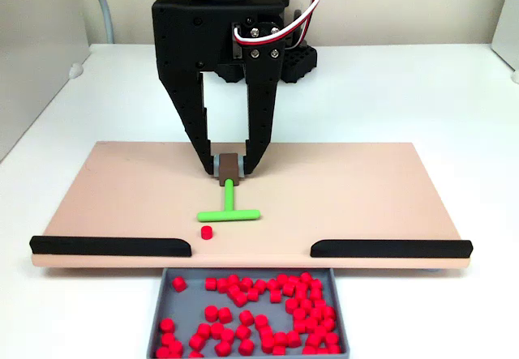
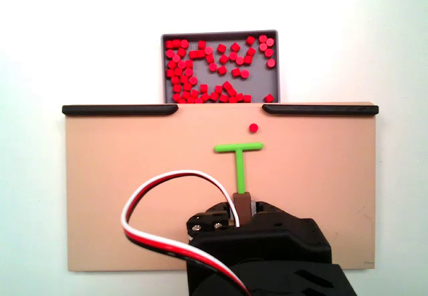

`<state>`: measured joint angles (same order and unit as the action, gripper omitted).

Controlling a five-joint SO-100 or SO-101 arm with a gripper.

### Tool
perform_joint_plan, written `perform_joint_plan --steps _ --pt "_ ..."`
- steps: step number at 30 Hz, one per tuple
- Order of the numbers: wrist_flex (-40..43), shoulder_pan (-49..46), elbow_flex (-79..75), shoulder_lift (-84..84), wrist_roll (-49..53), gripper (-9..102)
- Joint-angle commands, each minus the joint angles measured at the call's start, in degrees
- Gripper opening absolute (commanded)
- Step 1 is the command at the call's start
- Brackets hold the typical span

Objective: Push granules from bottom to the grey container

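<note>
On tan board (image 1: 365, 189), jaws (image 1: 229, 167) clamping green T-tool (image 1: 229, 209), handle end hidden, one granule (image 1: 207, 232) loose.

In a fixed view, the board (image 1: 340, 189) is laid on the table (image 1: 422, 91), with the container (image 1: 158, 310) set against its near edge, below the gap between the two strips (image 1: 111, 245) (image 1: 391, 248). Most granules (image 1: 268, 310) are held in the container; a single granule (image 1: 207, 232) is left on the board, just before the T-shaped tool (image 1: 228, 211) and slightly left of its stem. The tool's stem is clamped at its far end in the gripper (image 1: 229, 167), behind the crossbar.
</note>
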<state>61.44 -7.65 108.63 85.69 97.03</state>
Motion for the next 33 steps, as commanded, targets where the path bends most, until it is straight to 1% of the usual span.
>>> perform_joint_plan --steps 1,19,33 --pt "-0.4 -0.4 0.4 -3.3 -0.6 0" --pt "-0.4 -1.1 -0.8 -3.5 0.0 -1" --pt "-0.4 0.6 -4.0 -5.4 -0.9 -1"
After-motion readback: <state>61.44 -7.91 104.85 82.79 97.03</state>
